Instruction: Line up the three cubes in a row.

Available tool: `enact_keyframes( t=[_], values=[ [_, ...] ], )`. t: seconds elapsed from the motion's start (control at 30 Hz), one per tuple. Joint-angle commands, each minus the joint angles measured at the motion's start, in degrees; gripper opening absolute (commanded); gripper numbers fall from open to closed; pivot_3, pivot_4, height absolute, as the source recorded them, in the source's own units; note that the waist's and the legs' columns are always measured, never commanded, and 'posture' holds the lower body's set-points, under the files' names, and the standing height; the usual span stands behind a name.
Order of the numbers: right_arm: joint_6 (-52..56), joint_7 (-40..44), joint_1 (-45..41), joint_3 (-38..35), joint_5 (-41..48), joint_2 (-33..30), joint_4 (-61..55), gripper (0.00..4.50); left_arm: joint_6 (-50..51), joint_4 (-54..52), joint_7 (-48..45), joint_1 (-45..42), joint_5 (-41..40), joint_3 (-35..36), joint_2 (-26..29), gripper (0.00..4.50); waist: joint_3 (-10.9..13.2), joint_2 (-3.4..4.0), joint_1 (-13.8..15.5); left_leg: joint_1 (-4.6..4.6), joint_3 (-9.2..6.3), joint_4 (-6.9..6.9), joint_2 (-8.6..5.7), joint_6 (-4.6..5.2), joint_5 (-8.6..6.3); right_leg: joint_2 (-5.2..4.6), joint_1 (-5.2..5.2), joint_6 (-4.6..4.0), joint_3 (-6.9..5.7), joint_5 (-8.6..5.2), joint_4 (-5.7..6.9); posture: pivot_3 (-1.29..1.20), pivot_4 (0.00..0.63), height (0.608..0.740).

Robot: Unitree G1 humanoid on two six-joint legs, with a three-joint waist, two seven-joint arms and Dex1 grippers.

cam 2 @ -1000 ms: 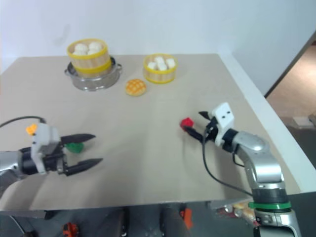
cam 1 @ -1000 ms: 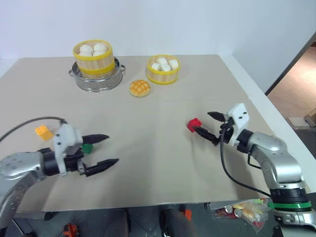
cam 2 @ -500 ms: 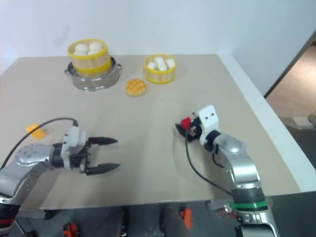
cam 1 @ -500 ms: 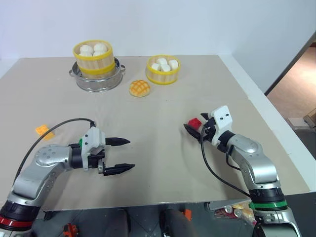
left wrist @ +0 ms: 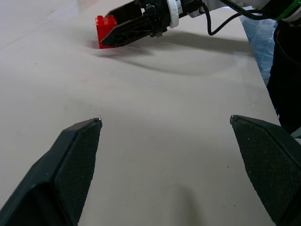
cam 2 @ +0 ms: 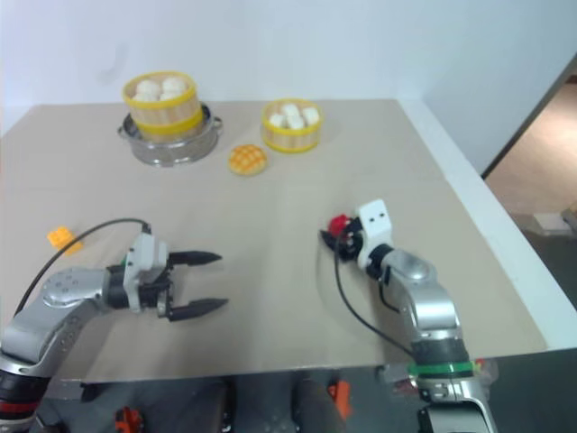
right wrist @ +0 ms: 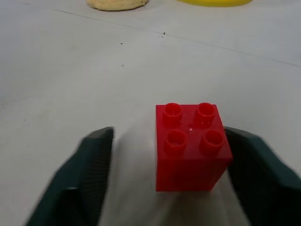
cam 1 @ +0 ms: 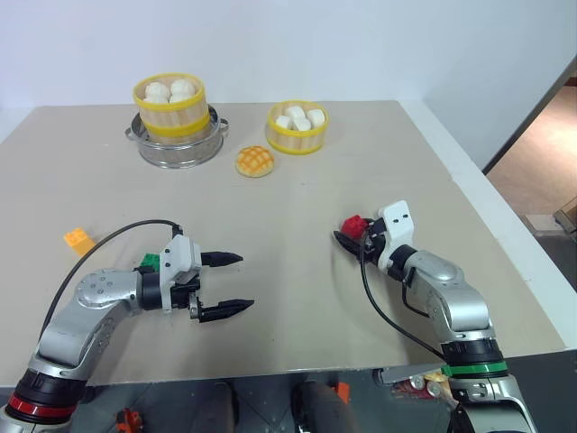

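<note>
The red cube (right wrist: 193,143) stands on the table between the fingers of my right gripper (cam 1: 347,237). One finger (right wrist: 256,174) lies against its side. The other finger (right wrist: 87,174) stands a small gap away, so the jaws are open around the cube. My left gripper (cam 1: 246,281) hovers wide open over bare table, pointing toward the red cube (left wrist: 105,30), with nothing between its fingers. The green cube (cam 1: 149,262) sits right behind the left hand's white housing. Farther left, the orange-yellow cube (cam 1: 78,240) lies alone.
At the back, a steel pot (cam 1: 176,149) carries a bamboo steamer of white buns (cam 1: 169,102). A second yellow steamer (cam 1: 297,126) and a golden-brown bun (cam 1: 255,161) lie near it. The table's right edge (cam 1: 491,203) runs close to my right arm.
My right gripper has moved down and left to the red cube, and its fingers have narrowed around it. My left gripper has slid right, leaving the green cube behind its hand.
</note>
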Motion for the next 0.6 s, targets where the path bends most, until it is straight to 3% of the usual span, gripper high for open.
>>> enact_keyframes(
  t=[0.03, 0.1, 0.27, 0.47, 0.6],
  values=[
    [-0.46, 0.55, -1.37, -1.01, 0.56, -0.11, -0.18, 2.01, -0.74, -2.46, 0.75, -0.06, -0.05, 1.30, 0.00, 4.50, 0.00, 0.00, 0.00, 0.00, 0.01, 0.00, 0.00, 0.00, 0.00, 0.00, 0.00, 0.00, 0.01, 0.00, 0.00, 0.00, 0.150, 0.740],
    [0.21, 1.06, -1.67, -0.49, 0.37, -0.55, 0.09, 1.29, -0.55, -2.72, 1.34, 0.17, 0.01, 1.46, 0.06, 4.50, 0.00, 0.00, -0.01, 0.01, 0.02, 0.00, 0.00, 0.00, 0.00, 0.00, 0.00, 0.04, 0.02, 0.02, 0.00, 0.00, 0.150, 0.740],
    [0.54, 6.96, -5.90, 2.34, 0.24, -3.01, 0.08, 1.25, 0.81, -4.56, 4.54, 1.38, -1.14, 3.15, -0.40, 4.50, 0.00, 0.00, -0.08, 0.04, 0.10, -0.01, 0.02, 0.00, 0.00, 0.04, -0.02, 0.05, 0.14, 0.03, 0.00, 0.00, 0.150, 0.740],
    [-2.85, 25.11, -17.97, 10.84, 1.59, -4.63, 2.82, 1.25, 3.72, -9.47, 10.69, 6.11, -3.06, 8.20, -0.62, 4.50, 0.01, 0.00, -1.03, 0.14, 0.35, 0.00, 0.12, 0.01, 0.01, 0.19, -0.04, -0.01, 0.46, 0.10, 0.00, 0.00, 0.150, 0.740],
    [-6.71, 38.07, -20.66, 17.18, 1.91, -4.59, 4.97, 1.25, 4.31, -12.16, 13.48, 10.95, -3.14, 11.51, -0.45, 4.50, 0.00, 0.00, -1.15, 0.15, 0.37, -0.03, 0.23, 0.11, -0.06, 0.30, -0.04, 0.03, 0.50, 0.12, -0.01, 0.00, 0.150, 0.740]
  ],
)
